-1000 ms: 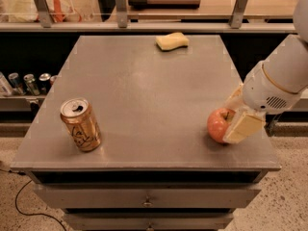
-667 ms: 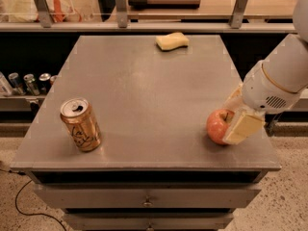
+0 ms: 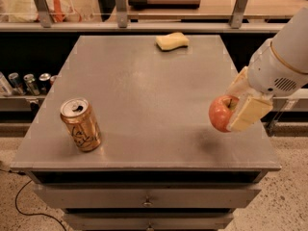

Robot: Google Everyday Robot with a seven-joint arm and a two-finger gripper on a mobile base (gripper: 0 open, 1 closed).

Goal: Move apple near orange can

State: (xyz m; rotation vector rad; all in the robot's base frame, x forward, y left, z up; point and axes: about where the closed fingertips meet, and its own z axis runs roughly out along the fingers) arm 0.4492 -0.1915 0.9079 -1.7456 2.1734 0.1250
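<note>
The red-orange apple (image 3: 222, 112) is held between the cream fingers (image 3: 248, 113) of my gripper (image 3: 237, 104) at the table's right side. It hangs a little above the grey tabletop (image 3: 144, 85), with its shadow below it. The gripper is shut on the apple. The copper-orange can (image 3: 81, 124) stands upright near the table's front left corner, far to the left of the apple.
A pale yellow sponge (image 3: 172, 41) lies at the table's back edge. Small silver cans (image 3: 26, 83) stand on a lower shelf to the left. A drawer front (image 3: 147, 196) sits below the tabletop. A shelf with metal posts runs behind the table.
The gripper has lifted the apple off the tabletop; it was resting on the surface before. The can and sponge have not moved.
</note>
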